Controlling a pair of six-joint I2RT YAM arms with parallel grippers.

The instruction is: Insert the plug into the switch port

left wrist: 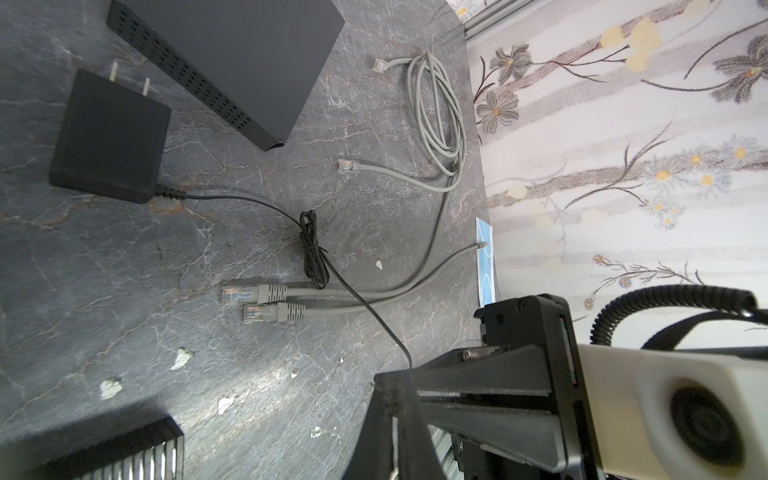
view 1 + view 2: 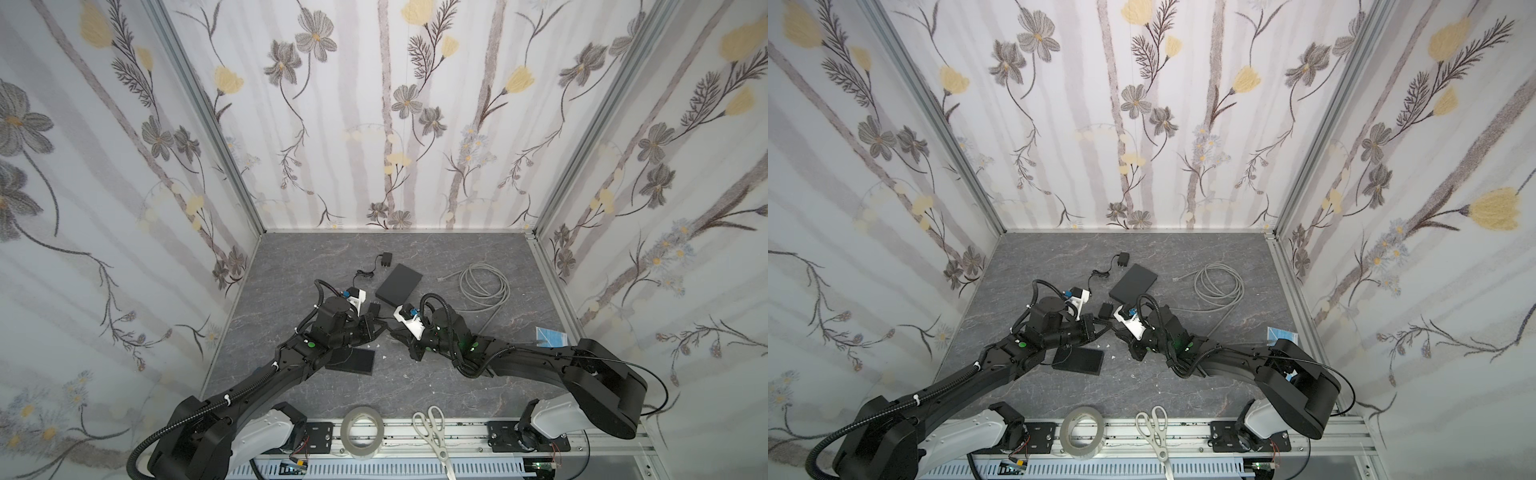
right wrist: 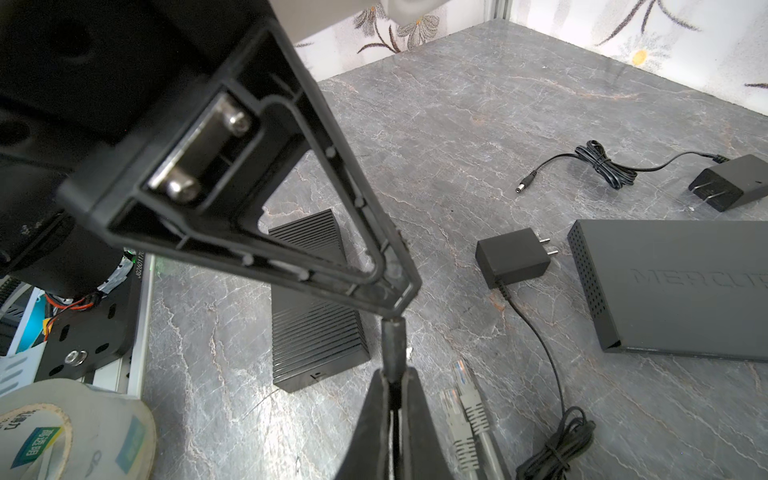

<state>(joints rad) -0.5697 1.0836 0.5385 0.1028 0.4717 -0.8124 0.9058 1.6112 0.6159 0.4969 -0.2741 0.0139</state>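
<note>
The light in my cell is bright and soft. It falls from above, and the flowered walls look almost washed out. In both top views the bench is darker, and my arms put only pale, unsharp shadows on it. The corner posts lean outward because the lens is wide. In the left wrist view a pale glare lies on the bench, and the white camera housing is out of focus. In the right wrist view my left fingers are near, big and dark, and the tape roll is blurred.
</note>
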